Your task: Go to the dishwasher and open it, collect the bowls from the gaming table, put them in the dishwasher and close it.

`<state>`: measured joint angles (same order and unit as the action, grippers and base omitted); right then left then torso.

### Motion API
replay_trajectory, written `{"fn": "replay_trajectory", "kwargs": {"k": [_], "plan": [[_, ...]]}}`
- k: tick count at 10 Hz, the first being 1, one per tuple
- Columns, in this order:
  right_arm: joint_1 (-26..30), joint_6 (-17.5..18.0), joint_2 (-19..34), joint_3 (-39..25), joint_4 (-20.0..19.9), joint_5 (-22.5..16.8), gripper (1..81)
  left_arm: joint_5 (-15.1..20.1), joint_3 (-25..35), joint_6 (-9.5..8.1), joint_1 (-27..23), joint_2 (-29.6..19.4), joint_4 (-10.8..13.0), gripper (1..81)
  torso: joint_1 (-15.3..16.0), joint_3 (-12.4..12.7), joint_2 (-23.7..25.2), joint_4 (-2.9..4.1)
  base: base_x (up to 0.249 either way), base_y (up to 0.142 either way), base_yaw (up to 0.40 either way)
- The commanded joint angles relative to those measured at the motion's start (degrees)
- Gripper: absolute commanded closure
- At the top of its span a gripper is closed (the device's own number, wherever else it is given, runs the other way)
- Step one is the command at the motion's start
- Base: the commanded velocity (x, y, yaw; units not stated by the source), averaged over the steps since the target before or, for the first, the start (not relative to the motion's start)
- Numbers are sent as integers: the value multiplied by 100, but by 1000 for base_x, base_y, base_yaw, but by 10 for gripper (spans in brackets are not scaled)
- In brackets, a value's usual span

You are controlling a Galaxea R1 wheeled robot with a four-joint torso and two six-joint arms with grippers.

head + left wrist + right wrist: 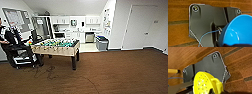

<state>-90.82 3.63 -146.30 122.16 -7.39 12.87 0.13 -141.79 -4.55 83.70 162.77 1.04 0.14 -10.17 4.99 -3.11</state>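
The robot stands on the brown wood-plank floor [117, 75] of a large room, facing a kitchenette at the far end where the dishwasher [89, 37], a steel-fronted unit set into the white cabinets [75, 35], sits well apart from it. Its door looks upright and shut from here, though it is too small to be sure. Both bowls appear to be already collected: the blue bowl [238, 31] shows large in the left wrist view, sitting at the left gripper, and the yellow-green bowl [204, 83], dotted with small holes and bearing a handle-like lug, shows the same way at the right gripper in the right wrist view. Each bowl seems carried by its own arm, but the fingers themselves are hidden behind the bowls, so I cannot tell how far either gripper is closed or just where it bites. Between robot and kitchenette, off to the left, stands a foosball table [57, 47] with a green field, and a person [7, 42] sits beside it at a control rig. A grey bin [102, 43] stands near the dishwasher. Judging from this, the collecting seems done; what remains is the approach, loading both bowls, and closing the door.
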Motion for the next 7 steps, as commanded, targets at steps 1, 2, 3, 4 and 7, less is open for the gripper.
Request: {"fn": "replay_trajectory", "kwargs": {"k": [1, 2, 3, 4, 7], "plan": [[103, -21, 186, -36, 97, -347, 811, 382, 37, 15, -183, -69, -16, 811, 0, 0, 0, 0, 135, 0, 0], [95, -21, 187, -36, 97, -347, 811, 382, 37, 15, -183, -60, 2, 811, -2, 0, 0, 0, 136, 0, 0], [103, -29, 195, -36, 97, -347, 811, 382, 37, 15, -183, -60, 11, 811, 0, 0, -2, 0, 135, 0, 0], [95, -29, 195, -27, 97, -347, 811, 391, 37, 15, -183, -60, 11, 811, -2, 0, 0, 0, 135, 0, 0], [121, -29, 195, -18, 97, -347, 811, 391, 37, 15, -182, -51, 11, 811, 0, 0, -2, 0, 137, 0, 0]]}}
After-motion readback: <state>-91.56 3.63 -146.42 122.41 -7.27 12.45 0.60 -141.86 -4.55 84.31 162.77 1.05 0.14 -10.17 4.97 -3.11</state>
